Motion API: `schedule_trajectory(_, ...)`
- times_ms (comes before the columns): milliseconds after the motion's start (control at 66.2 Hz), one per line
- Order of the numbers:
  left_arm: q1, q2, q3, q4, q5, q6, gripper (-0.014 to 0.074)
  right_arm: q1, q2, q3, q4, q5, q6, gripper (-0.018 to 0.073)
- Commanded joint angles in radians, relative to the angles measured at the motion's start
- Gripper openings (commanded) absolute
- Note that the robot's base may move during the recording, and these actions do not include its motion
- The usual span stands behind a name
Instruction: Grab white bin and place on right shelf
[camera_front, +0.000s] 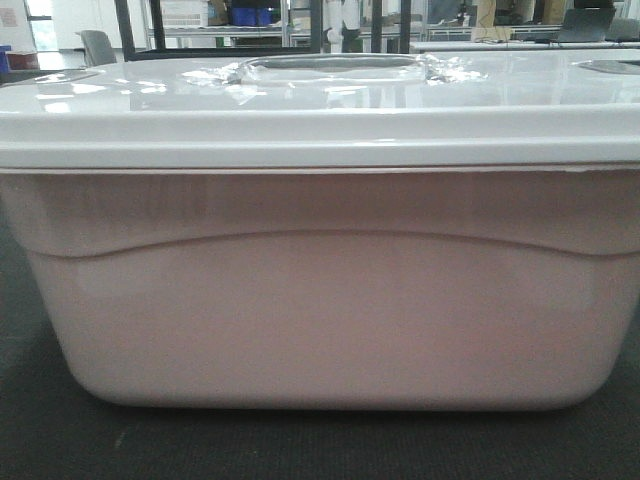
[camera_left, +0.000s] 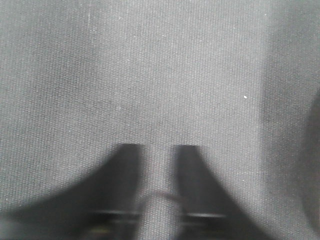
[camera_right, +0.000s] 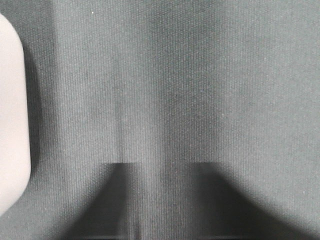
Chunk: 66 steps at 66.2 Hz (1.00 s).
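The white bin (camera_front: 320, 300) fills the front view: a pinkish translucent tub under a glossy white lid (camera_front: 320, 100) with a recessed handle (camera_front: 335, 68). It stands on dark grey fabric (camera_front: 60, 440). Neither gripper shows in that view. In the left wrist view my left gripper (camera_left: 158, 147) hangs over the bare fabric, its dark fingers (camera_left: 127, 165) a little apart with nothing between them. My right gripper (camera_right: 165, 165) stands open over the same fabric, with a rounded corner of the white bin (camera_right: 11, 125) to its left, apart from it. The right shelf is out of view.
Behind the bin are black posts (camera_front: 125, 25), a grey chair (camera_front: 98, 45), blue bins (camera_front: 250, 15) on a rack and a desk (camera_front: 520, 42) at the back right. A dark shape (camera_left: 315, 150) sits at the right edge of the left wrist view.
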Motion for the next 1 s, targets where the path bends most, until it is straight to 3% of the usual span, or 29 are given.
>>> schedule_trajectory(0,0.002,-0.02,-0.034,-0.013,-0.043,-0.003,0.04,0.0,-0.019,-0.03,0.007,-0.034,-0.004,0.0643)
schedule_trajectory(106,0.002,-0.02,-0.034,-0.018,-0.032,-0.003,0.0418,0.0,-0.019,-0.03,0.01,-0.027,-0.004,0.0624)
schedule_trajectory(227,0.002,-0.02,-0.042,-0.076,-0.008,-0.003,0.0402,0.0,-0.019,-0.033,0.036,-0.023,-0.004,0.0624)
schedule_trajectory(574,0.002,-0.02,-0.228,-0.212,0.158,0.013,0.0313,-0.001,-0.02,-0.205,0.334,-0.008,-0.052,0.0624)
schedule_trajectory(846,0.006,-0.006,-0.321,-0.586,0.215,0.234,0.0314,-0.003,-0.01,-0.238,0.56,-0.026,-0.155,0.0624)
schedule_trajectory(982,0.006,0.047,-0.321,-0.743,0.283,0.345,0.0313,-0.047,0.019,-0.238,0.683,-0.081,-0.204,0.0624)
